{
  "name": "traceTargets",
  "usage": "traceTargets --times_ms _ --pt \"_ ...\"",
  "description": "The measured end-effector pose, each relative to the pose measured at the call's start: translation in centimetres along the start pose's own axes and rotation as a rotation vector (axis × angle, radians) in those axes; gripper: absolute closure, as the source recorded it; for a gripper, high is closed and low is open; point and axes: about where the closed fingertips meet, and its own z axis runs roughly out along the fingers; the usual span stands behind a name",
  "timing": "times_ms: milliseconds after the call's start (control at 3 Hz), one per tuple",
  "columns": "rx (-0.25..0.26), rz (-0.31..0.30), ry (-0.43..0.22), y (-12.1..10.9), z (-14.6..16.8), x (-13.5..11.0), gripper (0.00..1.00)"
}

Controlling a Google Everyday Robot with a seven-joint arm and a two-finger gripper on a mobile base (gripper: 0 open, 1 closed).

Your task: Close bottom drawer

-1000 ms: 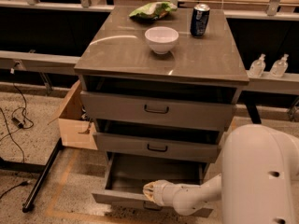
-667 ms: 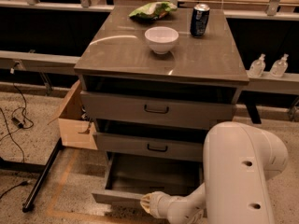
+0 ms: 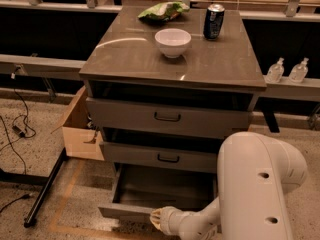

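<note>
The bottom drawer (image 3: 150, 190) of the grey cabinet (image 3: 170, 69) is pulled out, its shallow grey box empty inside. Its low front panel (image 3: 122, 212) faces the floor edge of the view. My white arm (image 3: 255, 184) fills the lower right and reaches left along the drawer front. The gripper (image 3: 156, 219) is at the wrist's tip, against the front panel near its middle, where the pull handle is hidden. The top drawer (image 3: 167, 117) and middle drawer (image 3: 167, 158) with black handles stand slightly out.
A white bowl (image 3: 173, 42), a dark can (image 3: 214, 21) and a green bag (image 3: 162, 10) sit on the cabinet top. A cardboard box (image 3: 77, 129) stands left of the cabinet. A black stand leg (image 3: 45, 189) and cables (image 3: 17, 129) lie on the floor. Two bottles (image 3: 287, 70) stand at right.
My arm has swung down and closer to the camera, and the wrist has slid left along the bottom drawer's front. The drawer stays about as far out.
</note>
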Motion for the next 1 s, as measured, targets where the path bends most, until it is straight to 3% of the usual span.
traceTargets --times_ms 1000 --pt "0.004 0.02 -0.086 3.0 6.4 -0.4 1.0"
